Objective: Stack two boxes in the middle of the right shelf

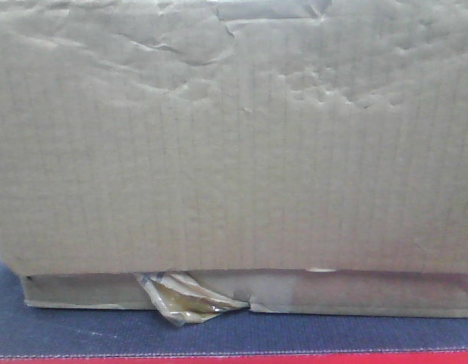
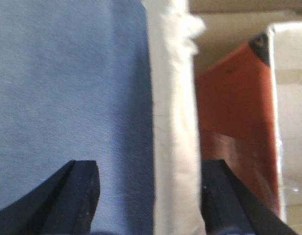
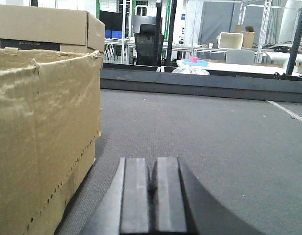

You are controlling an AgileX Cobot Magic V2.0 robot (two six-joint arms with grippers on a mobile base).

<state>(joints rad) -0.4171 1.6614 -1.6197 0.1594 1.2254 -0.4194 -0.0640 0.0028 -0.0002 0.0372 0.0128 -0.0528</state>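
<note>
A large brown cardboard box (image 1: 234, 144) fills the front view, close to the camera, with torn tape (image 1: 184, 299) at its lower edge. It shows in the right wrist view (image 3: 43, 137) at the left, with a second cardboard box (image 3: 43, 24) behind and above it. My right gripper (image 3: 151, 181) is shut and empty, low over grey carpet (image 3: 214, 132), to the right of the box and apart from it. My left gripper (image 2: 148, 196) is open, its fingers straddling blue fabric (image 2: 67, 88) and a white edge (image 2: 173, 122). An orange-red box (image 2: 234, 122) lies beyond the right finger.
The box rests on a blue-grey surface (image 1: 82, 334) with a red front edge (image 1: 234, 359). A dark low rail (image 3: 199, 85) crosses behind the carpet. Tables, a chair and metal frames stand far beyond it.
</note>
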